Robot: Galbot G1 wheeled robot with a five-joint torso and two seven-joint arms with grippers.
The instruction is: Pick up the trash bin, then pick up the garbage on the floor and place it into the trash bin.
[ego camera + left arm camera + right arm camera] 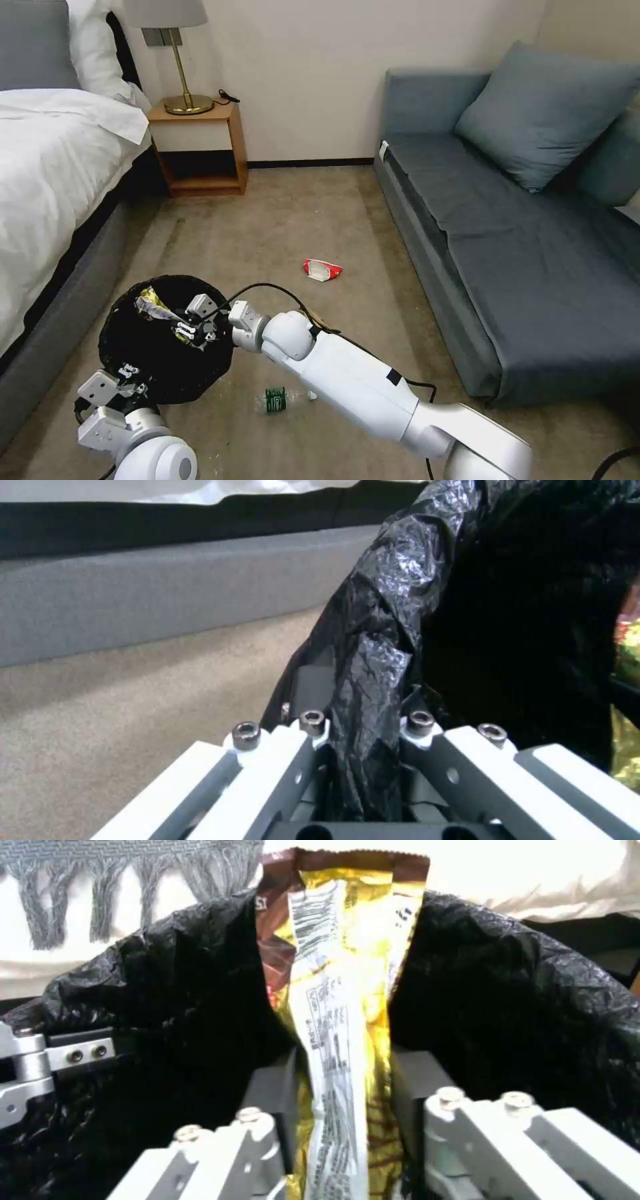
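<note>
Head view: right gripper (189,331) over the trash bin (130,347) beside the bed, green-labelled bottle (275,399) on carpet nearby. Left wrist view – left gripper (363,730) clamps the bin's bag-covered rim. Right wrist view – fingers release the snack wrapper (340,1005); its print is unreadable.

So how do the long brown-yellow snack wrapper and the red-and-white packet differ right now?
The long brown-yellow snack wrapper is being released by the right gripper over the black-lined trash bin; the red-and-white packet lies free on the carpet near the sofa. The wrapper is long and narrow, the packet short and crumpled. Both are litter.
</note>
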